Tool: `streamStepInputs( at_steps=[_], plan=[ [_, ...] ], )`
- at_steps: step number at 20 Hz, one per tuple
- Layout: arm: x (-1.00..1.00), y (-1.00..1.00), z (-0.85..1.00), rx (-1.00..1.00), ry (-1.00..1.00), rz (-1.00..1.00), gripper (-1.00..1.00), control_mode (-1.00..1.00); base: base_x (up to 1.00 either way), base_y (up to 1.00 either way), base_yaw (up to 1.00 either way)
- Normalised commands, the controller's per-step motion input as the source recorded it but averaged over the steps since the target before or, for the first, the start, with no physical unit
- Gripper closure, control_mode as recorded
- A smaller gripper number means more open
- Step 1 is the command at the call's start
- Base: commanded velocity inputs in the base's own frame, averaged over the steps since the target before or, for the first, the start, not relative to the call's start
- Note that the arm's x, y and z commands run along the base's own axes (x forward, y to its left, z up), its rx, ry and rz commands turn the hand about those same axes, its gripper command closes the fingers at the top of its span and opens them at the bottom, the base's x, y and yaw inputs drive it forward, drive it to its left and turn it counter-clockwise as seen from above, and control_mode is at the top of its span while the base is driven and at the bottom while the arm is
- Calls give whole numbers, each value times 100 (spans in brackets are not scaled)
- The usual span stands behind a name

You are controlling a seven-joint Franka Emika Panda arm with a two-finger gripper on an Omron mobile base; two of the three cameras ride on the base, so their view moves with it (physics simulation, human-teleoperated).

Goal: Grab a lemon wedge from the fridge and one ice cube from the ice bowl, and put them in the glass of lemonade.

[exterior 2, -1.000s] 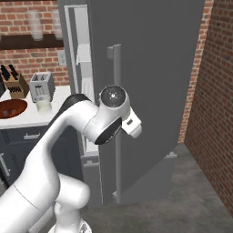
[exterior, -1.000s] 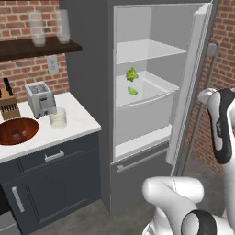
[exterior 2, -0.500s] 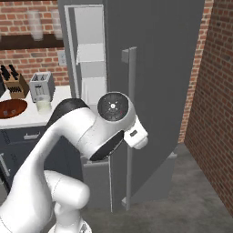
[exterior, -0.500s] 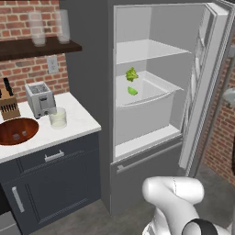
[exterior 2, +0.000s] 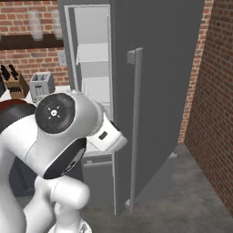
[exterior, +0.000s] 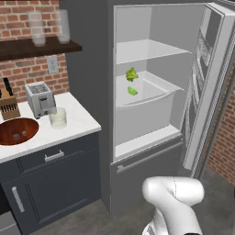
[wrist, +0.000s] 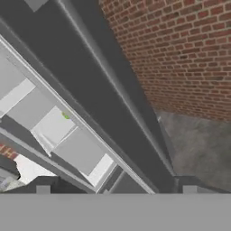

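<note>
Inside fridge (exterior: pixel 156 82) — tiny green lemon wedge (exterior: pixel 132 91)

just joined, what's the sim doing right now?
The fridge door stands wide open, with the lemon wedge lying in the white drawer beside a leafy green bunch. The end effector is open, holding nothing, by the door's handle. The glass of lemonade and ice bowl wait on the counter.

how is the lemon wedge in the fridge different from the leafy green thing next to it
The lemon wedge is small, smooth and yellow-green; the leafy bunch is bigger, ruffled and darker green. The wedge lies lower, the bunch just above it. Both sit in the white drawer of the open fridge.
</note>
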Motion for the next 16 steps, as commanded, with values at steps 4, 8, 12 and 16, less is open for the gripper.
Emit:
streamStepInputs(
  at_steps=[4,8,12,16],
  plan=[
    [7,98,30,-34,0,-6,-100,-100,0,0,0],
    [38,100,6,-44,1,-9,-100,-100,0,0,0],
    [87,91,0,-52,18,-10,-100,-100,0,0,0],
    [93,68,0,-54,34,-7,-100,-100,0,0,0]
  ],
)
